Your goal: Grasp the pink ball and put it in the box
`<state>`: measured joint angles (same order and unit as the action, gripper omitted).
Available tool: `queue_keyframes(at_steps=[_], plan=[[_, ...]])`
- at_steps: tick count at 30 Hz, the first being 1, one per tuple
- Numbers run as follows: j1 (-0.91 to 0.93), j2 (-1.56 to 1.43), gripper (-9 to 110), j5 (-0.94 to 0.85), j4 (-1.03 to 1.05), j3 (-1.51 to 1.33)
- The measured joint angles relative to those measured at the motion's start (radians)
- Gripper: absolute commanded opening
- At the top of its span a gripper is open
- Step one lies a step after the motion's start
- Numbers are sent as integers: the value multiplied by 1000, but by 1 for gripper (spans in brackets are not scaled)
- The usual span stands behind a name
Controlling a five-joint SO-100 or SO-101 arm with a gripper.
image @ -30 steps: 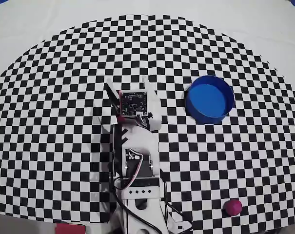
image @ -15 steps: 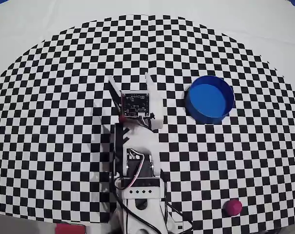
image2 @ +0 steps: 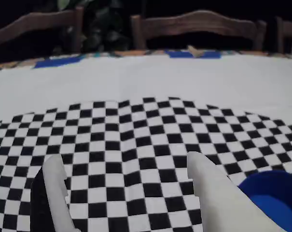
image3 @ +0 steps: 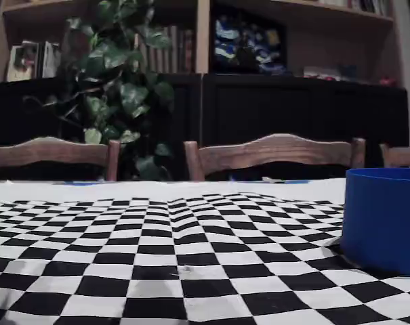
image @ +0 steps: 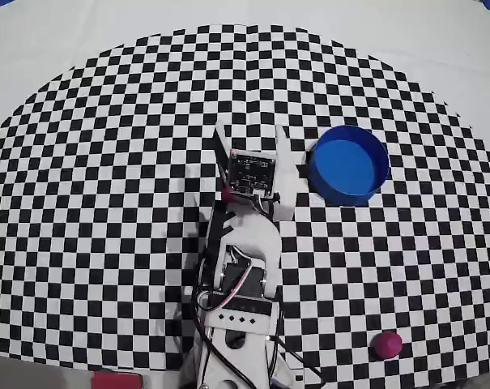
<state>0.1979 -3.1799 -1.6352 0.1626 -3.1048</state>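
1. Pink ball (image: 387,344) resting on the checkered cloth (image: 107,162) of the worktop, well apart from the blue box (image: 348,164), on the side of the box towards the arm's base, near the cloth's lower edge in the overhead view
2. Out of sight in the wrist view and the fixed view, so surface detail readable only from above: small, round, matte, no shine
3. Probably light, judged by how small it sits next to the box; whether soft or hard cannot be told from these pictures
4. Liable to roll on the flat cloth at the slightest sideways nudge, nothing beside it to stop it
5. Best taken across its widest part, one finger on each side at mid-height, so that closing squeezes inward and does not squirt it out above or below
6. Matte skin likely to give decent grip; a gentle squeeze should be enough
7. Jaws (image: 251,139) apart and empty just beside the box, on the left side of the box in the overhead view, with bare checks visible between the two white fingers (image2: 209,186) in the wrist view
8. Box itself wide and shallow with a thin rim, open on top and empty, so a release from above its middle leaves plenty of margin
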Motion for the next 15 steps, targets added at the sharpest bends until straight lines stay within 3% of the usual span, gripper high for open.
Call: queue_keyframes(at_steps=[15], plan=[[181,0,29,0,-8,0]])
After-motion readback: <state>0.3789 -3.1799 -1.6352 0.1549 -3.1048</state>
